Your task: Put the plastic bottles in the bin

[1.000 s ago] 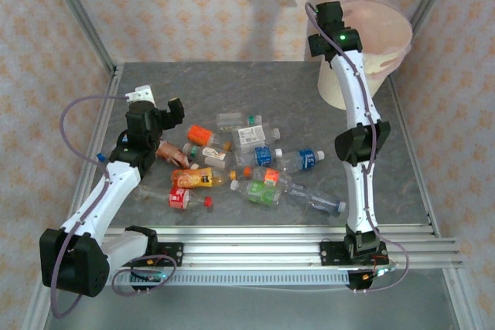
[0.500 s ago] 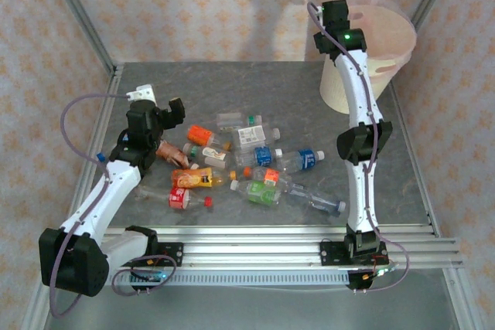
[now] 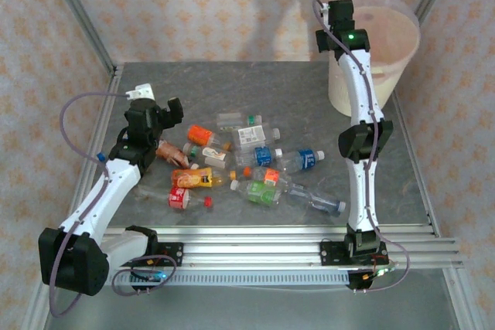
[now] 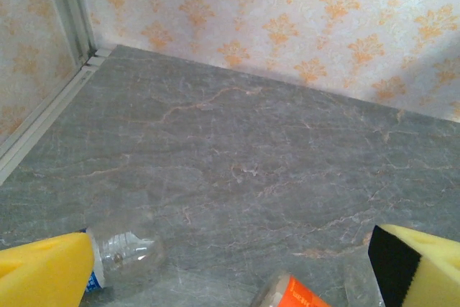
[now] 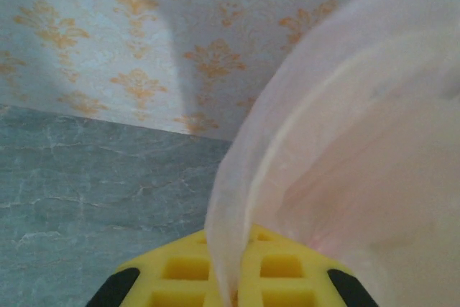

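Since a second ago the right claw (image 3: 338, 11) has closed and the bin (image 3: 380, 86) has slid a little toward the right-hand edge of the tabletop (image 3: 232, 86). The bin stands upright at the far right corner. On the right wrist camera the yellow fingers (image 5: 180, 271) are pressed together on a fold of the thin pinkish bag liner (image 5: 323, 141). I cannot tell whether the hard rim is caught as well. If only the film is held, any further drag should be slow and low, or the liner may tear or peel off. The left claw (image 3: 158, 107) hangs with its jaws wide apart and empty at the left end of the plastic bottles (image 3: 255, 156), which lie scattered mid-tabletop, well apart from the bin.
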### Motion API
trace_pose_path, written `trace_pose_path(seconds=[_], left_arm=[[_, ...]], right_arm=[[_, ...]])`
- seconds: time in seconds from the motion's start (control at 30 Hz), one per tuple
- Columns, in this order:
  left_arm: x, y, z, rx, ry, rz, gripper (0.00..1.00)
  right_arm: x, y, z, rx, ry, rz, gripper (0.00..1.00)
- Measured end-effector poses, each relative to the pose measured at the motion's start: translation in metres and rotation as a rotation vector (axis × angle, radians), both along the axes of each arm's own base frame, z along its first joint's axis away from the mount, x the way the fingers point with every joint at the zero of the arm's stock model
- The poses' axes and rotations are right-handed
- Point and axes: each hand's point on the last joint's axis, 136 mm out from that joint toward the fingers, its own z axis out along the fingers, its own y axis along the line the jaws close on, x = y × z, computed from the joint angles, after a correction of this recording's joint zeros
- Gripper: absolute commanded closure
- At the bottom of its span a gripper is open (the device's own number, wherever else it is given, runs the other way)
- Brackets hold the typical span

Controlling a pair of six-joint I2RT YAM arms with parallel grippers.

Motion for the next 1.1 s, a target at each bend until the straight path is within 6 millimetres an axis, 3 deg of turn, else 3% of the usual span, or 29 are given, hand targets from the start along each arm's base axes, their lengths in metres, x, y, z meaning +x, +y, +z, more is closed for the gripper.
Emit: trace_pose_path(seconds=[0.3, 0.57, 0.67, 1.1], left_arm=[[0.000, 0.001, 0.001, 0.001, 0.003, 0.003, 0.00], [-0.001, 0.001, 0.000, 0.002, 0.005, 0.003, 0.00], [-0.001, 0.001, -0.001, 0.002, 0.010, 0.003, 0.00], [-0.004, 0.005, 0.005, 0.012, 0.012, 0.023, 0.00]], right_arm=[[-0.013, 0.026, 0.001, 0.051, 0.033, 0.073, 1.00], [-0.051, 0.100, 0.012, 0.133, 0.086, 0.188, 1.00], [-0.061, 0.118, 0.014, 0.147, 0.098, 0.223, 1.00], [-0.093, 0.147, 0.007, 0.101, 0.162, 0.231, 1.00]])
